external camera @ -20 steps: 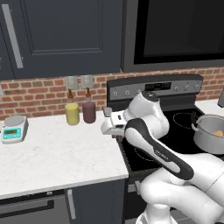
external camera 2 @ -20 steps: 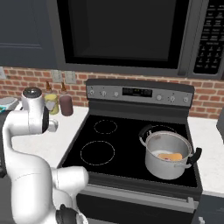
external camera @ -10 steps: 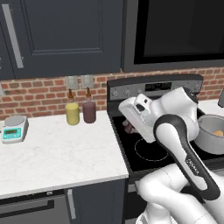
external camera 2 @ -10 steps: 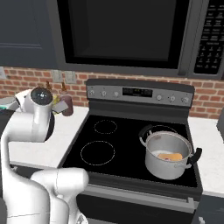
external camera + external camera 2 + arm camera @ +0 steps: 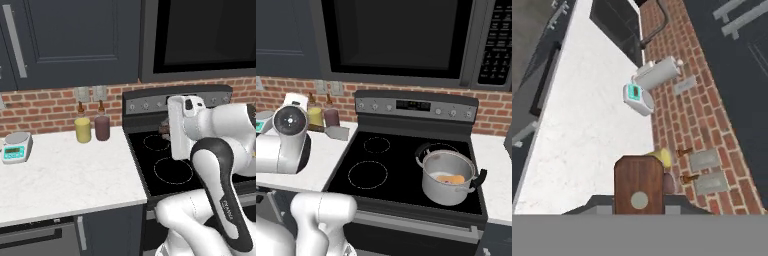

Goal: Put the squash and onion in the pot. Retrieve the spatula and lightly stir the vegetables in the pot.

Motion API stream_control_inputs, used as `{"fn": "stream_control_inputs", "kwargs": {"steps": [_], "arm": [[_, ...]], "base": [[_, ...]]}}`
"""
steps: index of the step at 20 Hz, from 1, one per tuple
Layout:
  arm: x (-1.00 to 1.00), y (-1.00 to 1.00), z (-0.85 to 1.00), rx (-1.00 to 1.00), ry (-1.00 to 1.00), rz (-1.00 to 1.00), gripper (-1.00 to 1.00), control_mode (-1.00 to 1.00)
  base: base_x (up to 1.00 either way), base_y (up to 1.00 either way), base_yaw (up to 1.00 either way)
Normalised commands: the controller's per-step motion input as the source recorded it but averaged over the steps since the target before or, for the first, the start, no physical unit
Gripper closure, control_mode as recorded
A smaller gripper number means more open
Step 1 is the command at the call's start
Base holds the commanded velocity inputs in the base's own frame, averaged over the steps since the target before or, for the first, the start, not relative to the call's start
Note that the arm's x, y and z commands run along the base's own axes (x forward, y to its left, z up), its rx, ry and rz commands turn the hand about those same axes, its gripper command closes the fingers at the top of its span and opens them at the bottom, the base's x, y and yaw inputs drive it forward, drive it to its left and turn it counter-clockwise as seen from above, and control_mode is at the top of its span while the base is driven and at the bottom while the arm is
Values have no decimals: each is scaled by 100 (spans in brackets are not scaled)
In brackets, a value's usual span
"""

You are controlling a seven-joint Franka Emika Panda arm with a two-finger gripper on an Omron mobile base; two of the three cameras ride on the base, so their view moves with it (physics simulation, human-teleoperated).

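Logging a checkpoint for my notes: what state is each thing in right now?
pot: upright on the stove's right side, uncovered, squash inside.
squash: lying in the pot.
spatula: held up, off the counter.
gripper: shut on the spatula's wooden handle.
front left burner: dark, not glowing.
yellow bottle: upright on the counter.

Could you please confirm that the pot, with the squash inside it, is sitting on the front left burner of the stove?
Not quite: the pot sits on the front right burner of the stove, not the front left, as the right base view shows. The squash is indeed inside it.
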Motion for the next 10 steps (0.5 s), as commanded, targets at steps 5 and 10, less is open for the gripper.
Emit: {"fn": "stream_control_inputs", "kwargs": {"steps": [5,10], "arm": [[-26,-88,52,61,23,-53,100,-100],[-24,-100,5,55,6,-37,100,-100]], "base": [[0,0,0],[0,0,0]]}}
